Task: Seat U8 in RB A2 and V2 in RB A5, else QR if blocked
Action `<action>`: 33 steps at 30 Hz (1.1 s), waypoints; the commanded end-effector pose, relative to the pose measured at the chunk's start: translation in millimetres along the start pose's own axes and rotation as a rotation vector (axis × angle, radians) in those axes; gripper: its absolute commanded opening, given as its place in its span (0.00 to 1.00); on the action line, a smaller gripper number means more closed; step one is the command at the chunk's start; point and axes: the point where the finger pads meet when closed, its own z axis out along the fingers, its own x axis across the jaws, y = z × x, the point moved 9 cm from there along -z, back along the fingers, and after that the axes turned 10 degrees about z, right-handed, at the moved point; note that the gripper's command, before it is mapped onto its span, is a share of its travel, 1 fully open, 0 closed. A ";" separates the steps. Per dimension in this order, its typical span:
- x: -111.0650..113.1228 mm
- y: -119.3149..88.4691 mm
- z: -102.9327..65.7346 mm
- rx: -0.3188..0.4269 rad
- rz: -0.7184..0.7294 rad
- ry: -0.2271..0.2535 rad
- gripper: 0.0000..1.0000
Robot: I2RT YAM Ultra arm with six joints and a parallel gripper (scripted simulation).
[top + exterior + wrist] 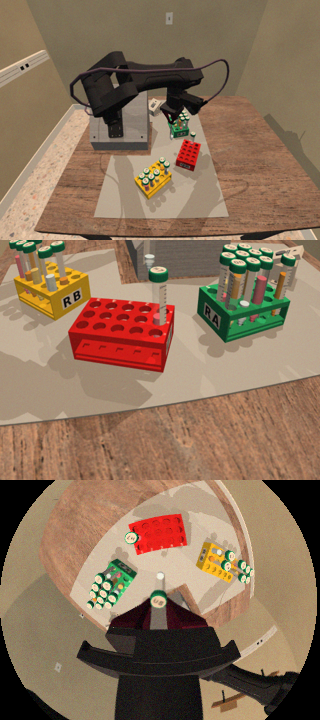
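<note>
Dark jaws clamped on a clear green-capped tube, label unreadable, probably U8 or V2. Tube hangs in the air beside the green rack RA, above the grey mat on the wooden bench. Yellow rack RB sits well apart.

wooden table, wall switch, terrazzo floor

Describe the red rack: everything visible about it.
The red rack is a glossy, plastic-looking block with three rows of five round wells and a slotted lower tier showing through its open side. It sits level on the grey mat between the yellow rack and the green rack, touching neither. One green-capped tube stands upright in a well at one end; the other wells look vacant.
</note>
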 end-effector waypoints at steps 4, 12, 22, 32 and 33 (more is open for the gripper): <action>-14.8 24.5 -11.0 -0.035 -0.019 0.020 0.00; -18.9 30.1 -15.2 -0.046 -0.066 0.029 0.00; -14.7 29.1 -12.8 -0.049 -0.368 0.021 0.00; -24.3 20.6 -7.0 -0.034 -0.571 -0.003 0.00; -28.4 19.6 -6.9 -0.032 -0.576 -0.007 0.00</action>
